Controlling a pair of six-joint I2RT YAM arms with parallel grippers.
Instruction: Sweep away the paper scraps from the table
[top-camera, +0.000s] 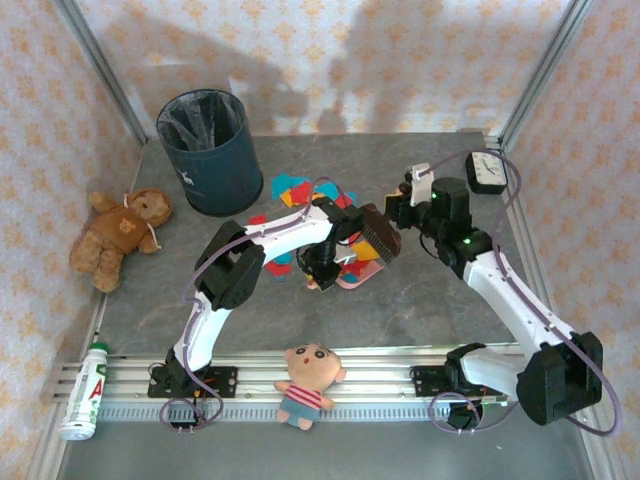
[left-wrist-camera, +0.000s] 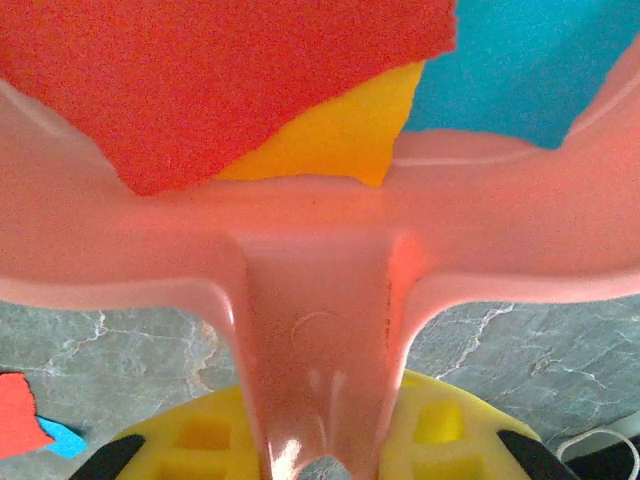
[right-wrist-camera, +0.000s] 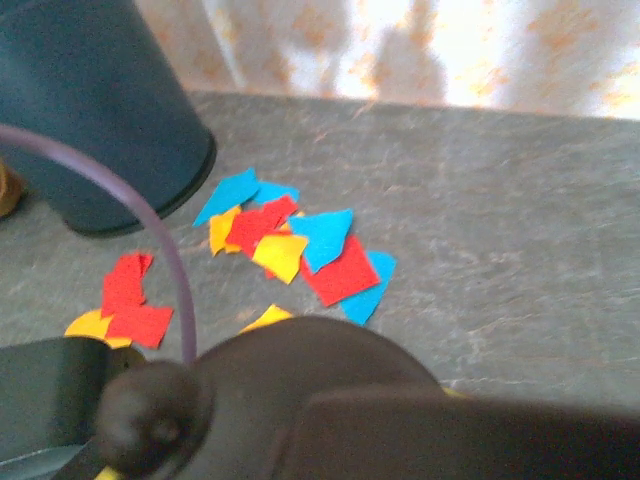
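- Pink plastic dustpan (left-wrist-camera: 320, 230): its handle runs back between the yellow fingers (left-wrist-camera: 200, 435) of the left claw (left-wrist-camera: 320, 455), which is pinched tight on it. The pan's mouth opens straight ahead of that claw, over the grey stone-look worktop (left-wrist-camera: 530, 340).
- Paper scraps (left-wrist-camera: 230, 80) lie inside the pan, just ahead of the left claw: a large red piece overlaps a yellow one, with blue beside them. A small red bit and a blue bit lie on the worktop close by one finger of this claw.
- Right claw (top-camera: 400, 213): pressed together on a dark brush (top-camera: 379, 232). The bristle head sits just beside the pan's mouth, across from the left claw. Whether the bristles touch the pan cannot be told.
- More scraps, red, blue and yellow, lie in a loose cluster on the worktop ahead of the right claw, between it and a dark blue bin (right-wrist-camera: 90, 120). A smaller red and yellow group sits near the bin's foot.
- The bin stands upright, beyond both claws.
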